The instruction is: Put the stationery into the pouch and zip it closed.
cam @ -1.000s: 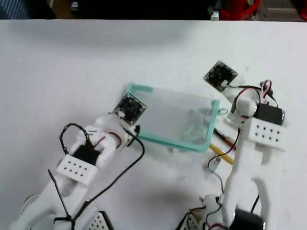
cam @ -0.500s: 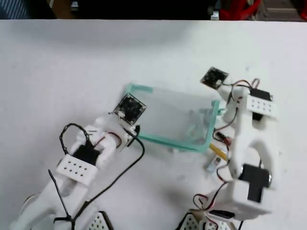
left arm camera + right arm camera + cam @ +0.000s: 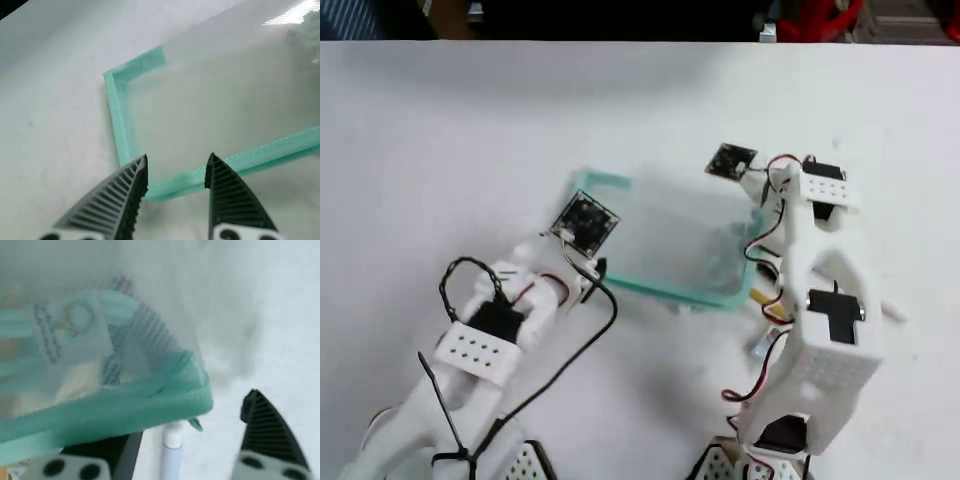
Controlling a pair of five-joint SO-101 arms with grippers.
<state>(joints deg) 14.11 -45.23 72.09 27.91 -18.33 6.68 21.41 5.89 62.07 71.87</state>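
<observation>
Right end effector (image 3: 192, 420) has swung onto the pouch (image 3: 670, 235) corner, apparently open; left end effector (image 3: 177, 158) stays open opposite.

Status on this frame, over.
Left end effector open, astride translucent teal-edged pouch border. Right end effector open at its corner. Yellow pencil outside pouch.

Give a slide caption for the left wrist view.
Open left claw at a green-edged corner of the pouch.

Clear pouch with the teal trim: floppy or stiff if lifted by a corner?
Probably floppy: the clear film pouch with teal woven trim lies flat, thin-walled, so it would likely sag. Probably light, contents bunched at one end. Film may slip; the ribbed trim should grip better.
</observation>
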